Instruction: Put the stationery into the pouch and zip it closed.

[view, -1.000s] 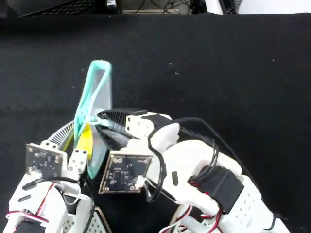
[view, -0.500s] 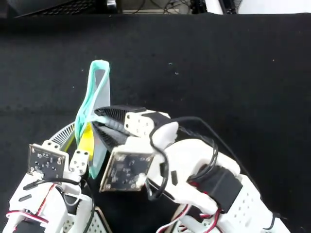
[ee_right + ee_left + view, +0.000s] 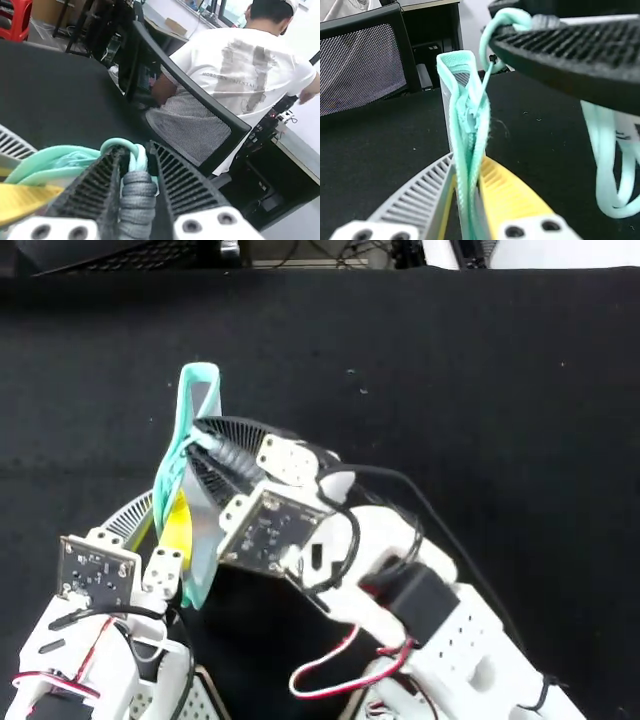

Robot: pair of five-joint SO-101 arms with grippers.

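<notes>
The right gripper [image 3: 203,437] slid farther along the pouch [image 3: 198,390] — pinching its pull cord [image 3: 136,192] — while the left gripper [image 3: 469,167] clamped the pouch.

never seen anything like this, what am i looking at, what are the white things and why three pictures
The white things are two small robot arms, side by side at a table covered in black cloth. One picture looks down from a fixed camera above the table. The other two come from a camera on each arm's wrist, so each looks along that arm's own fingers.

The left gripper, with one grey and one yellow finger, is shut on a mint-edged pouch and holds it on edge. The right gripper, with black ribbed fingers, is shut on the zip pull cord, a grey cord with a mint loop, near the pouch's far end.
</notes>
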